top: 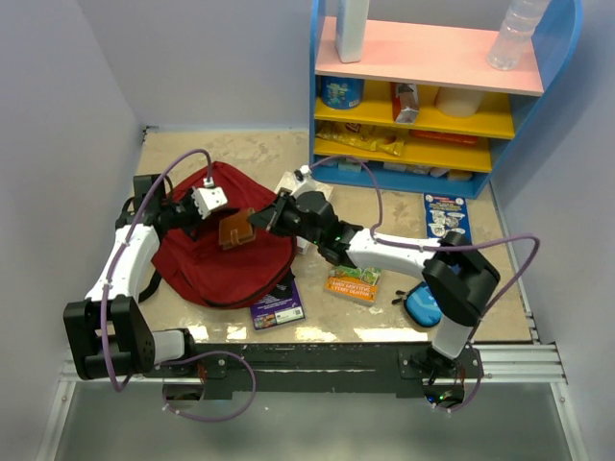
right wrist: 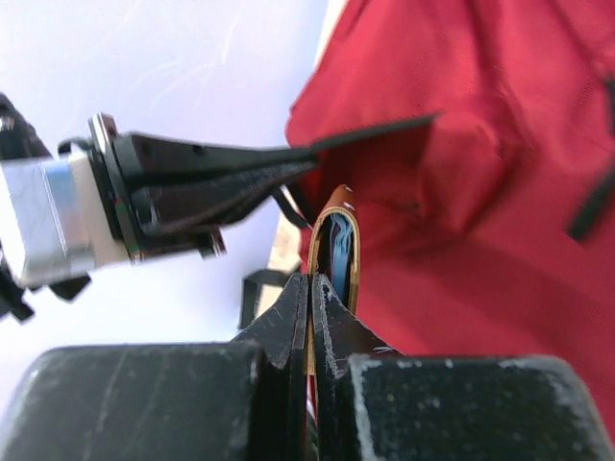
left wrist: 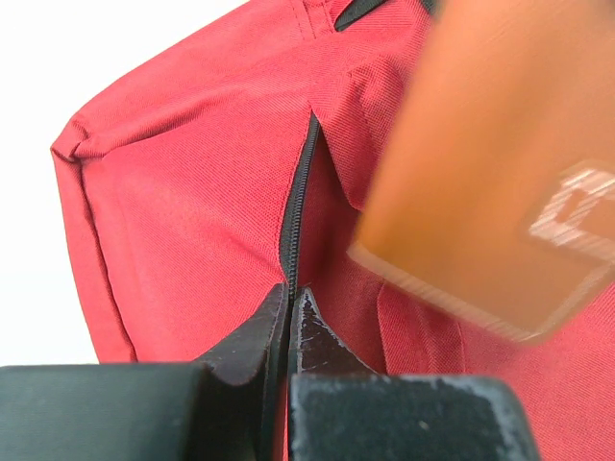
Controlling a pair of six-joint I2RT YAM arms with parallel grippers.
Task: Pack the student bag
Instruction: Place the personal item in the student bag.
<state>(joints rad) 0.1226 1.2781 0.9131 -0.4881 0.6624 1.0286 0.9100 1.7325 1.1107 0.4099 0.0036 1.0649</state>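
Student bag: I see the dark red student bag (top: 207, 264) lying flat on the left half of the bench (top: 404, 173), just ahead of the left arm's base; black straps trail off its left side
Left tool: my left tool (left wrist: 288, 317) is pinched narrow on the bag's red fabric, right at the black zipper (left wrist: 296, 211); the zipper line runs straight down into the closed fingertips
Right tool: my right tool (right wrist: 309, 305) is clamped tight on the near edge of a thin brown wallet (right wrist: 338, 235); the wallet stands on edge between the fingers, with blue showing inside it
Wallet position: from overhead the brown wallet hangs over the upper middle of the bag, between the two tools; I cannot tell whether it touches the fabric
Arms: the right arm stretches across the bench from its base on the right to the bag; the left arm curls in from the left side
Bench, near side: a purple book (top: 279, 303) lies against the bag's near right edge; an orange-and-green book (top: 354, 283) sits just beside the right forearm; a blue pouch (top: 421, 305) rests near the right arm's elbow
Bench, far right: a blue-and-white booklet (top: 447, 216) lies flat, well apart from the bag
Shelf unit: a blue-framed shelf unit (top: 423, 96) stands at the far right, with yellow and pink shelves holding packets; a clear bottle (top: 517, 34) stands on top
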